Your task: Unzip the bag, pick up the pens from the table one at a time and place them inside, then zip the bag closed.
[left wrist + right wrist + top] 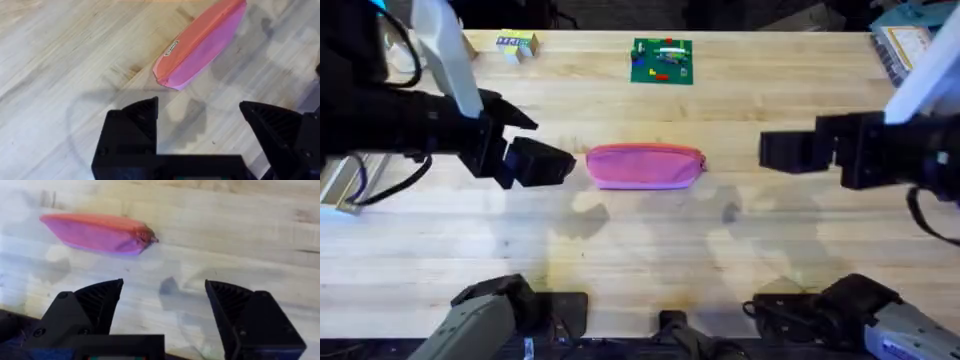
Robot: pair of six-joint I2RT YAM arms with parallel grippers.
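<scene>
The pink bag (644,165) lies lengthwise in the middle of the table (620,250), its top zipper shut and the small red pull (703,160) at its right end. My left gripper (552,145) hovers just left of the bag, open and holding nothing. My right gripper (765,150) hovers a short way off the bag's right end, also open and holding nothing. In the left wrist view the bag (200,45) lies beyond the open gripper (199,107). In the right wrist view the bag (95,232) lies ahead of the open gripper (164,285). The pens are out of view.
A small green board with coloured pieces (662,60) sits at the back centre. Small blocks (515,44) lie at the back left, and a packet (905,45) at the back right corner. Bare wood stretches in front of the bag.
</scene>
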